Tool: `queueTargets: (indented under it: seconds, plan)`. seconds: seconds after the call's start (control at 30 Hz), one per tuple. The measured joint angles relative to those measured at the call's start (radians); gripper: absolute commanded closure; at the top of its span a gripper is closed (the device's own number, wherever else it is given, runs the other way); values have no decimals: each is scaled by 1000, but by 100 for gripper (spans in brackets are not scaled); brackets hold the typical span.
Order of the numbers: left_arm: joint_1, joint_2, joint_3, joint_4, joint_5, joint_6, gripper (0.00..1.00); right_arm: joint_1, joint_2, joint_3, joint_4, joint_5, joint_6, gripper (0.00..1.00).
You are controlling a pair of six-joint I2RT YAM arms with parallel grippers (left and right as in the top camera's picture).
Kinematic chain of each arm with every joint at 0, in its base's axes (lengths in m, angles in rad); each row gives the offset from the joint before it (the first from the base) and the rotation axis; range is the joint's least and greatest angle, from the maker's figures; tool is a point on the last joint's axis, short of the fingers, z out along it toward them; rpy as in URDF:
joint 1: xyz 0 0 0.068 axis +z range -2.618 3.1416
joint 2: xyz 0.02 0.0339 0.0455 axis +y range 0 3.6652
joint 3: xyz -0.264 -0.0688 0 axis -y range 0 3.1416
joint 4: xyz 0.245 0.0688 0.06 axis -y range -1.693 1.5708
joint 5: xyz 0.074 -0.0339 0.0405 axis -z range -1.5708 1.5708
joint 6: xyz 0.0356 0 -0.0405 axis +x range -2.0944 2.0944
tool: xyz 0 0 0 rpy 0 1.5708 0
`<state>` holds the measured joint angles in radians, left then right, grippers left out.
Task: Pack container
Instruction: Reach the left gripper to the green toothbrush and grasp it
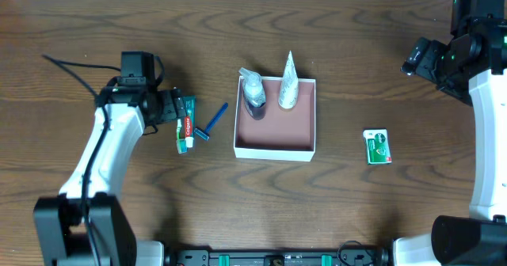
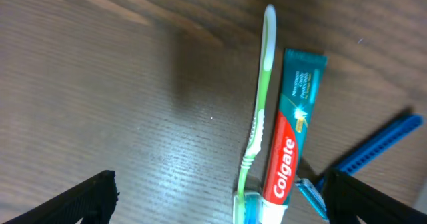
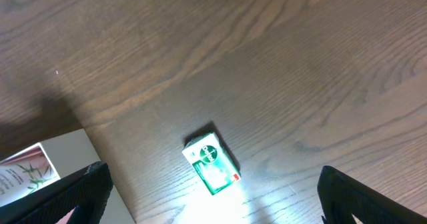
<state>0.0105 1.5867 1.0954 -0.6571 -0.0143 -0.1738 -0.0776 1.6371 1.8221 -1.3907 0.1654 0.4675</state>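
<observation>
Holding the left tool (image 2: pixel 220 184) released, fingers (image 2: pixel 80 201) spread wide, grasping nothing, low over the worktop (image 2: pixel 100 84). Looking down between those fingers onto a green toothbrush (image 2: pixel 259 111) and a toothpaste (image 2: pixel 288 137), lying lengthwise side by side, close together, nearer the finger at the view's right. Showing a blue razor (image 2: pixel 377 143) just past the toothpaste, slanted, its head close by that same finger. Finding the container (image 1: pixel 274 150) farther out on the razor side of this tool, well apart from it, sitting flat and open-topped between the two tools. Carrying, in the half of the container farthest from the arm bases, a clear bottle (image 1: pixel 253 96) and a white tube (image 1: pixel 287 84) next to each other.

Holding the right tool (image 3: pixel 215 176) released as well, fingers (image 3: pixel 80 194) wide apart, grasping nothing, raised above the worktop. Facing a small green packet (image 3: pixel 211 157) lying flat ahead of this tool, in line with the gap between the fingers, touching neither. Catching a white corner of the container past the finger at the left of the right wrist view, apart from the packet. Standing well back from the container, with the packet between.
</observation>
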Motion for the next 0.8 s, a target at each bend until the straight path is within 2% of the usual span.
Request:
queueTargets:
  seconds: [0.1, 0.23, 0.5, 0.8]
  plan:
    - [0, 47, 0, 14, 2, 45, 18, 0, 0, 0, 0, 0, 0, 1]
    - [0, 104, 0, 63, 7, 109, 24, 0, 0, 0, 0, 0, 0, 1]
    - [-1, 202, 0, 149, 8, 155, 27, 0, 0, 0, 0, 0, 0, 1]
    - [-7, 285, 3, 176, 11, 165, 39, 0, 0, 0, 0, 0, 0, 1]
